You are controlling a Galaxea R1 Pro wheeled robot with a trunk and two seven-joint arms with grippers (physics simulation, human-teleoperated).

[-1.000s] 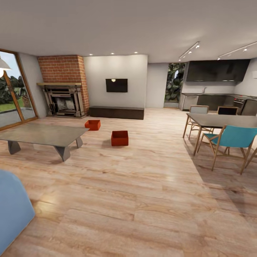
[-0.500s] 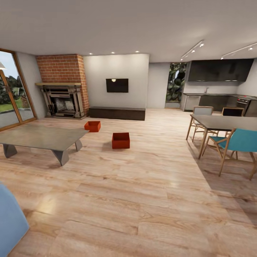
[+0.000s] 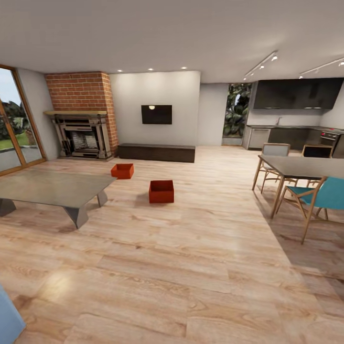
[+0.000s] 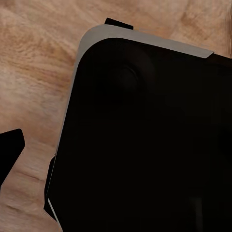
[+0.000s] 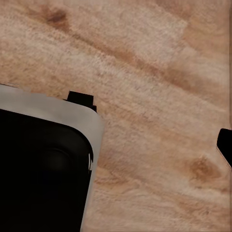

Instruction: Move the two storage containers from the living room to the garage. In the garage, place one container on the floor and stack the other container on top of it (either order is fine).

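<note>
Orange-red against pale planks, the two storage containers sit on the wood floor point(image 3: 191, 258) of the living room, seen from the head camera. The nearer container point(image 3: 161, 191) stands open-topped in the middle of the room, just beyond the corner of the low grey table point(image 3: 52, 188). The farther container point(image 3: 122, 171) lies behind it and to the left, between the table and the dark low bench point(image 3: 156, 153) under the wall TV point(image 3: 156, 114). The two bins are apart, not touching. A red brick fireplace point(image 3: 82, 117) fills the far left corner beside glazed wooden doors point(image 3: 14, 124). To the right stand a dining table point(image 3: 301, 166) with a teal chair point(image 3: 320, 198), and a dark kitchen point(image 3: 296, 112) lies beyond. A blue sofa edge point(image 3: 7, 317) shows at the lower left.

Neither bin shows in the wrist cameras, which look down at the planks close up. The left wrist view takes in a large black rounded body with a pale rim point(image 4: 145, 140) over the wood, and a dark tip point(image 4: 9, 150) at the picture's edge. The right wrist view has a similar black, pale-rimmed body point(image 5: 43, 169) and a small dark tip point(image 5: 226, 145). From these slivers I cannot tell how far either arm's fingers are parted, or whether they hold anything.
</note>
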